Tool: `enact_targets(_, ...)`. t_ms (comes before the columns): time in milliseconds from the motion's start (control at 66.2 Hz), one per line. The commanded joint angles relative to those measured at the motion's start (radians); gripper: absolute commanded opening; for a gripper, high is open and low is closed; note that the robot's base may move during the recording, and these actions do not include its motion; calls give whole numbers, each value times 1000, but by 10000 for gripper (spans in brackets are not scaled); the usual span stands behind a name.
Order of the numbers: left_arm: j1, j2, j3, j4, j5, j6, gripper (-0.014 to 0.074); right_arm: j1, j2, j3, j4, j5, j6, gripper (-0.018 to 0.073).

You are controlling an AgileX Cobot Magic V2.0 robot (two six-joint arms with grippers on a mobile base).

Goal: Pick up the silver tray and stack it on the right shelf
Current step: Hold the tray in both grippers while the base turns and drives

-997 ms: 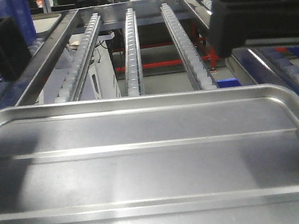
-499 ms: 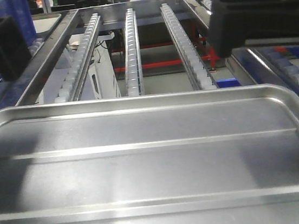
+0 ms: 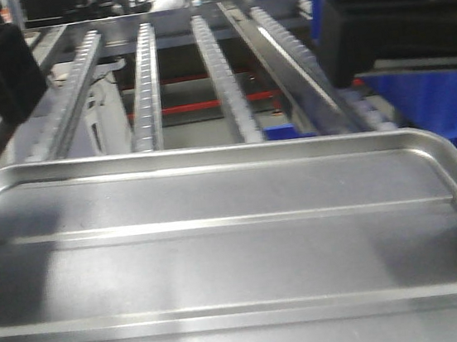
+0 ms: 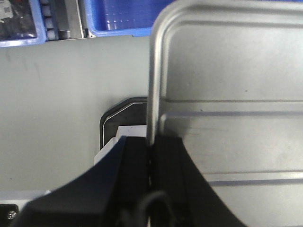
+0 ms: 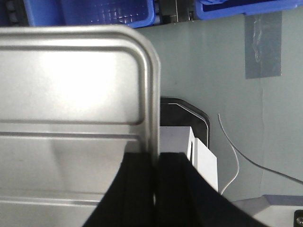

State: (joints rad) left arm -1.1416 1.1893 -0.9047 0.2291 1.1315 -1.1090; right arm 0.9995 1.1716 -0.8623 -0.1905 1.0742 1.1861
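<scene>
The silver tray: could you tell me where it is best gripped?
By the raised rim of each short end, one hand from either side: the silver tray is wide and shallow, and the left hand and right hand pinch it so.

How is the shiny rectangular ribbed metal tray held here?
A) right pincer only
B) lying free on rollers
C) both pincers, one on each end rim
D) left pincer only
C: wrist views show the left pincer and right pincer each clamped on an end rim of the shiny rectangular ribbed metal tray.
</scene>
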Motion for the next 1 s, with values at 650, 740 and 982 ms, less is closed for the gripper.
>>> enact_targets(650, -7, -23, -20, 39, 53, 7, -101, -4, -17, -30, -57, 174, 2, 56)
enact_targets(740, -7, -23, -20, 39, 53, 7, -101, -4, -17, -30, -57, 184, 2, 56)
enact_targets(982, -7, -23, -20, 39, 53, 7, -101, -4, -17, -30, -57, 203, 2, 56)
